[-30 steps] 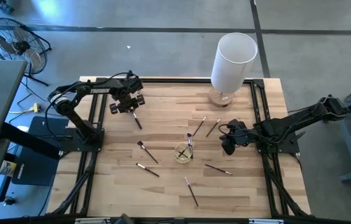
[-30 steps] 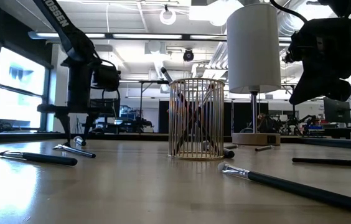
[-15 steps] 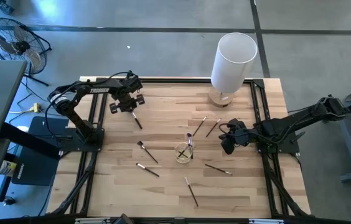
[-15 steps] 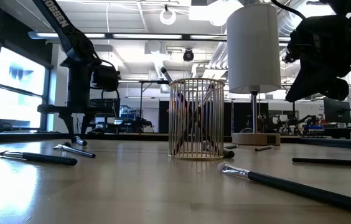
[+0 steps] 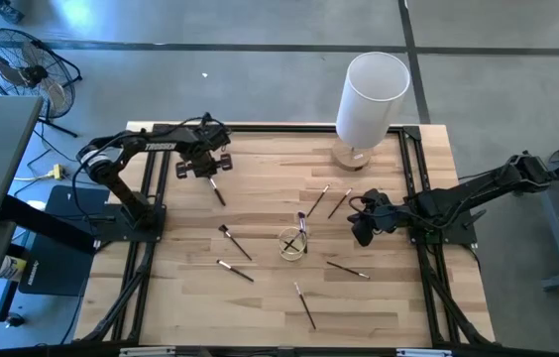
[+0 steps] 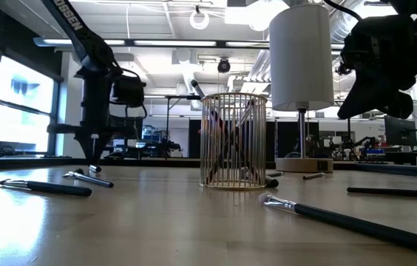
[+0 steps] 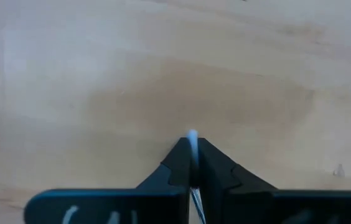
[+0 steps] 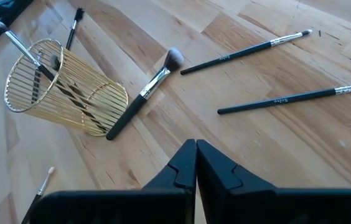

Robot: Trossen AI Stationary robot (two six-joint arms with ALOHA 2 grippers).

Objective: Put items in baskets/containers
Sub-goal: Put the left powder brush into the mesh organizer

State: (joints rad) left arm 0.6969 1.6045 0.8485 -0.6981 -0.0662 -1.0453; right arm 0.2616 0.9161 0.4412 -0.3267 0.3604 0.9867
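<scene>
While left gripper [image 5: 210, 171] sits upper left in high view, fingers pinched on brush [image 5: 218, 190] lying flat, likely for lift. Wire cup [image 5: 292, 243] at centre, some brushes inside. Right gripper [image 5: 363, 232] shut, empty, hovers beside cup, waiting.

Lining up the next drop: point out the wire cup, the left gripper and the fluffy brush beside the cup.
wire cup [image 8: 70, 87], right wrist view, its ribbed side.
left gripper [image 7: 192, 163], left wrist view, between its fingers' tips.
fluffy brush [image 8: 143, 95], right wrist view, mid-handle.
</scene>
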